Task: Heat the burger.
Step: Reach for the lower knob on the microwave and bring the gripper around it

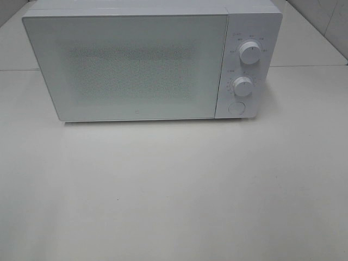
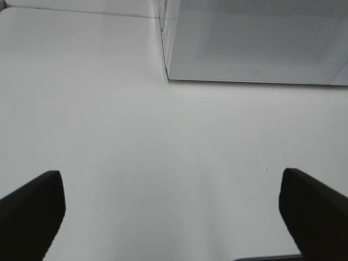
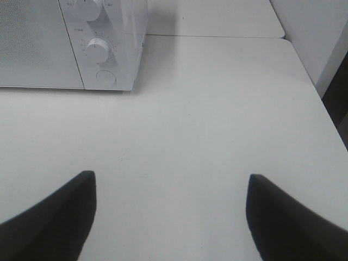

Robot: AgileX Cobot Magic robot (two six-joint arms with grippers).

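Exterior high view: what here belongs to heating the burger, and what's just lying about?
For the job:
- microwave, door shut
- upper dial, lower dial, round button
- left tool and right tool, both out of view
- no burger in view

Just there:
- white table

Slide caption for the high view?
Closed white box-shaped microwave, two round knobs, on a white tabletop; no burger in sight.

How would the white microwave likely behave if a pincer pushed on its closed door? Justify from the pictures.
The microwave is probably heavy and rigid: it is a broad box sitting flat on the table. For the same reason, it seems unlikely to tip or roll. Its smooth door may offer little grip.
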